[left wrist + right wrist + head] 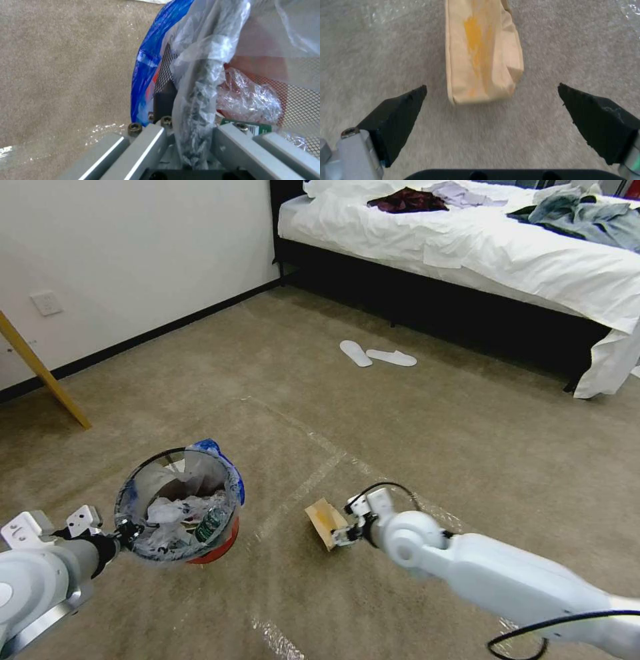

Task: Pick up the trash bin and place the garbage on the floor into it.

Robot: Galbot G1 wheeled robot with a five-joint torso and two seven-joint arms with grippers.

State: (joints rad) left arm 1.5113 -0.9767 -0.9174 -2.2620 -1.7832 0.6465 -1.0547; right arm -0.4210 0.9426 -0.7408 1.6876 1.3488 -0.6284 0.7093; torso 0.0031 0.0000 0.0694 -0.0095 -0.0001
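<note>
The red-orange trash bin hangs tilted above the floor, and my left gripper is shut on its near rim. In the left wrist view the left gripper pinches the black rim together with the clear, blue-edged liner. Garbage lies inside the bin: crumpled clear plastic wrapping and a green-labelled bottle. A brown paper bag lies flat on the carpet. My right gripper is above the bag's near end, open, and the bag lies just beyond its fingertips.
Shiny tape lines cross the carpet. Two white slippers lie farther ahead before a bed with clothes on it. A yellow wooden slat leans against the wall at the left.
</note>
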